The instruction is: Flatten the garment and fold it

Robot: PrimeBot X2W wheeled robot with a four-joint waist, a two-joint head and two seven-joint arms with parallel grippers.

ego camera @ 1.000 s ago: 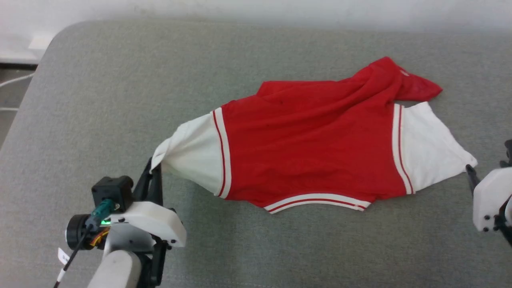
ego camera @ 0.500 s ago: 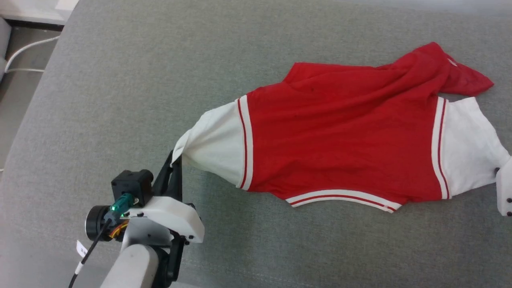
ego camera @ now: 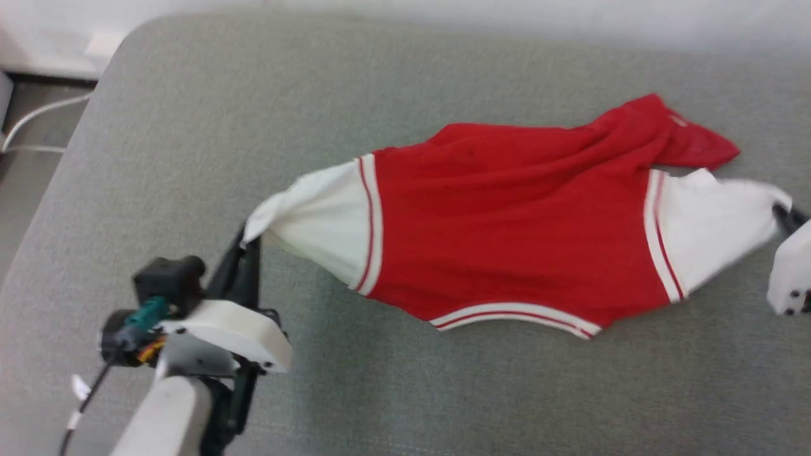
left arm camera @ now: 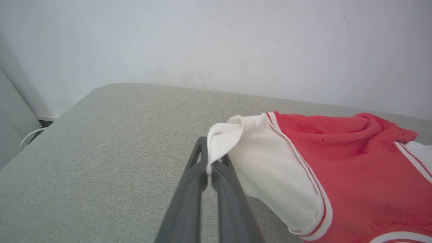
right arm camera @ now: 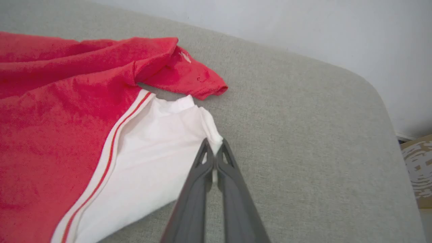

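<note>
Newly closed, the right end effector [right arm camera: 214, 145] pinches the right sleeve [right arm camera: 158, 148] while the left end effector [left arm camera: 209, 158] grips the left sleeve [left arm camera: 266, 162]; with the shirt [ego camera: 507, 221] rumpled mid worktop [ego camera: 380, 88], lift both up together.

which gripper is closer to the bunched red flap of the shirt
Right. The right gripper pinches the white sleeve just beside the red flap; the left gripper pinches the opposite sleeve, across the whole shirt.

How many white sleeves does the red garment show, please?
2: the left sleeve, in the left end effector; the right sleeve, in the right end effector; opposite ends of the garment.
</note>
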